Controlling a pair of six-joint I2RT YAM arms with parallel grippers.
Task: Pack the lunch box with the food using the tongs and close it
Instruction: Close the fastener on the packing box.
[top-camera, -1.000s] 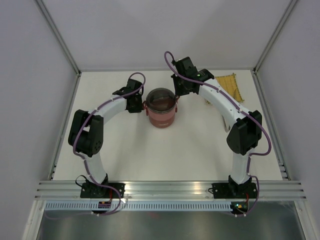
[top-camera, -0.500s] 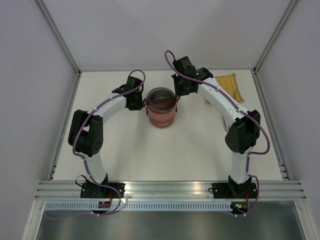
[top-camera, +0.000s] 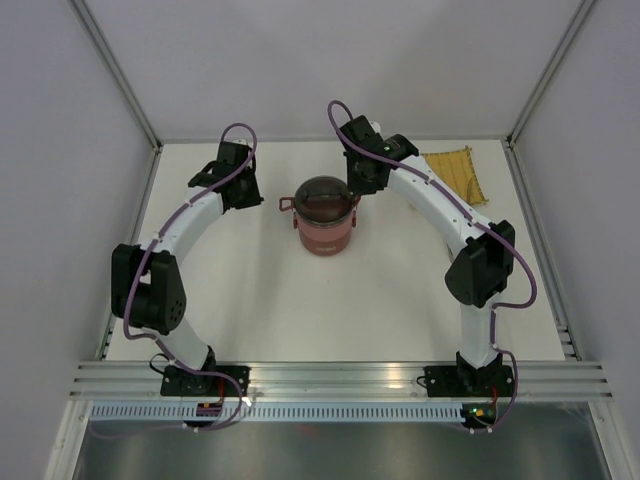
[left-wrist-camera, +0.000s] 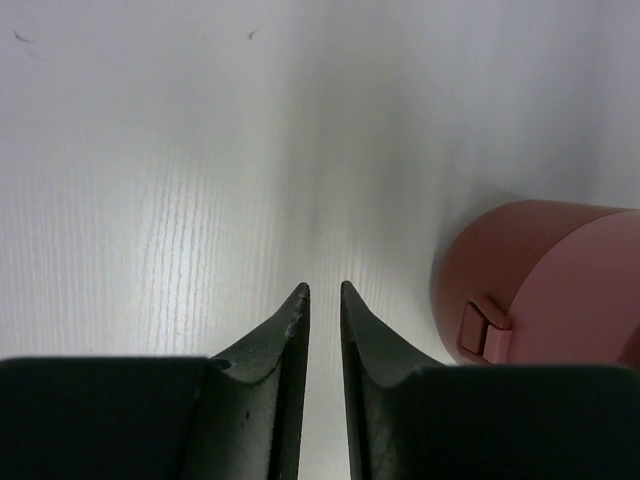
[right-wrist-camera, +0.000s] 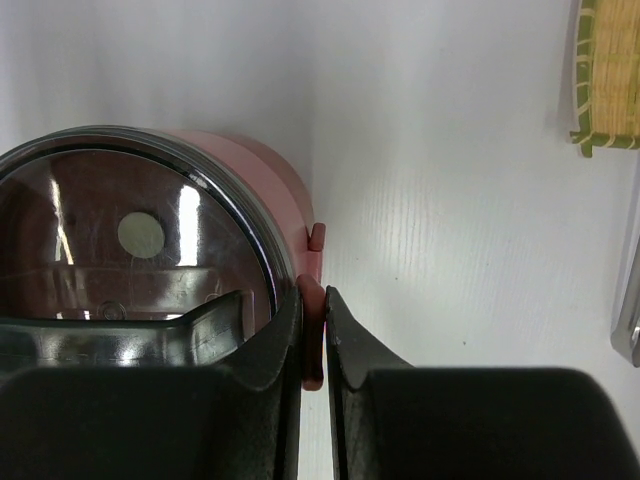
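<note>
Lunch box (top-camera: 323, 230) is sitting upright on the worktop (top-camera: 250, 300), midway between the left and right edges and nearer the far edge, both red tiers stacked and a see-through lid (right-wrist-camera: 90, 190) with a pale round spot on top. I'm pinching its right-side latch (right-wrist-camera: 312, 345) with my right gripper (right-wrist-camera: 312, 300), fingers nearly together with just the red tab squeezed between them. Only the right wrist view is showing that grip; from overhead my wrist is covering it. My left gripper (left-wrist-camera: 322, 290) is hanging over bare worktop toward the far left corner, off to the box's left and apart from it, jaws parted by a thin slit and gripping nothing. The left wrist view is also catching the box's other side with a second latch (left-wrist-camera: 483, 330), which the overhead is also showing. The woven mat (top-camera: 455, 172) is lying in the far right corner, flat. A silver strip, probably the tongs (right-wrist-camera: 630, 300), is peeking in at the right wrist view's right edge, just below the mat's near edge; overhead, my right arm is hiding it. Glare on the lid is only a few streaks, but I cannot tell what is inside.
</note>
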